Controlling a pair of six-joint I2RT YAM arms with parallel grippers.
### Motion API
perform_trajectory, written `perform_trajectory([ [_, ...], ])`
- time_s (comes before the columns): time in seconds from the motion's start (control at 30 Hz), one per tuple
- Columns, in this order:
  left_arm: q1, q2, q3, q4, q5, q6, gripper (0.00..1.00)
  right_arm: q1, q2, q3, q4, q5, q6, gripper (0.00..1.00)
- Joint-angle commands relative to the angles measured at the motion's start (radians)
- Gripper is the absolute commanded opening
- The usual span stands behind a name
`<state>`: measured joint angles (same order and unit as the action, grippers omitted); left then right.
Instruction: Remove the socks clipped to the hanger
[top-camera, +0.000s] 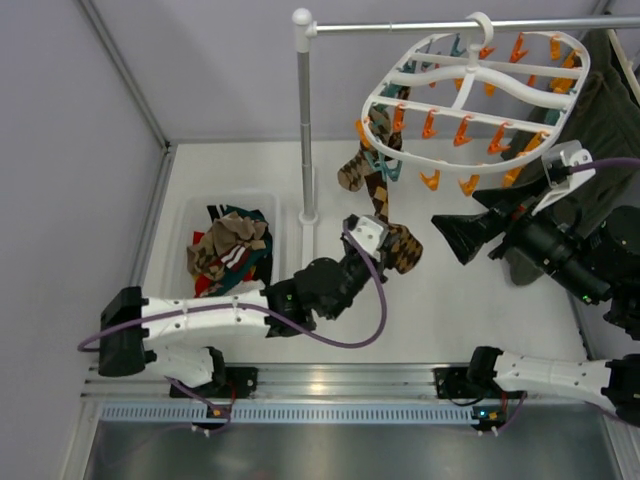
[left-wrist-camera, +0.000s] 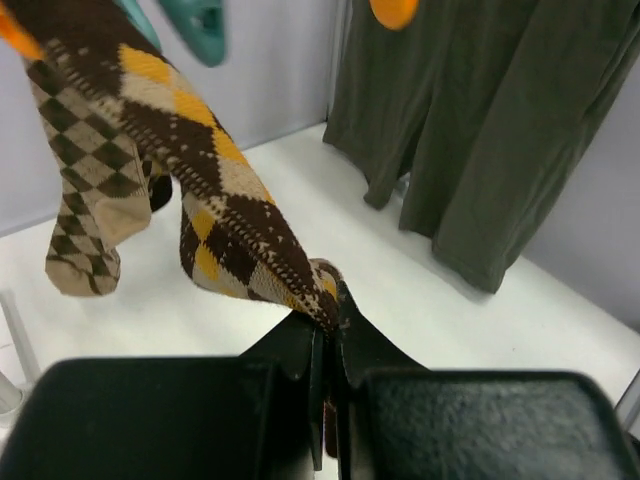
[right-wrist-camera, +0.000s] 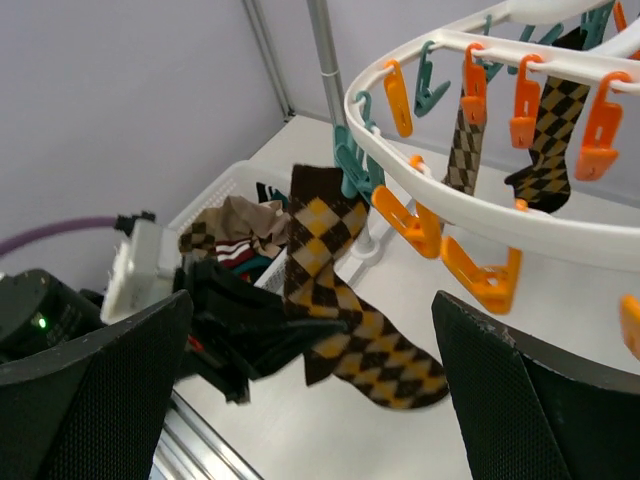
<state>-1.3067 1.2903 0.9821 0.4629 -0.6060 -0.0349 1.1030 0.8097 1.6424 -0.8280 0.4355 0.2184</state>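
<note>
Presently the left gripper is clamped on the brown argyle sock, tensioning it against its teal clip, evidently to free it; the right gripper stands wide, empty.

The socks are soft knitted cloth (slightly fuzzy). The hanger is smooth, glossy white plastic; the pole beside the hanger is dull grey metal.

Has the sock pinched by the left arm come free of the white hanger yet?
No, the sock in the left end effector hangs stretched from a teal clip on the hanger rim.
</note>
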Motion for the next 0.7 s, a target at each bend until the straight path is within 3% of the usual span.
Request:
perform_trajectory([
  [0.0, -0.058, 0.096, 0.119, 0.028, -0.113, 0.078, 0.00, -0.006, 0.040, 0.092, -0.080, -0.020, 0.015, 0.99],
  [0.13, -0.106, 0.233, 0.246, 0.026, -0.231, 0.151, 0.00, -0.006, 0.141, 0.186, -0.192, 0.052, 0.022, 0.98],
  [0.37, -0.154, 0.406, 0.378, 0.028, -0.301, 0.256, 0.00, -0.006, 0.272, 0.335, -0.307, 0.134, 0.001, 0.91],
  [0.67, -0.164, 0.579, 0.515, 0.029, -0.379, 0.400, 0.00, -0.005, 0.422, 0.422, -0.395, 0.264, -0.030, 0.73],
])
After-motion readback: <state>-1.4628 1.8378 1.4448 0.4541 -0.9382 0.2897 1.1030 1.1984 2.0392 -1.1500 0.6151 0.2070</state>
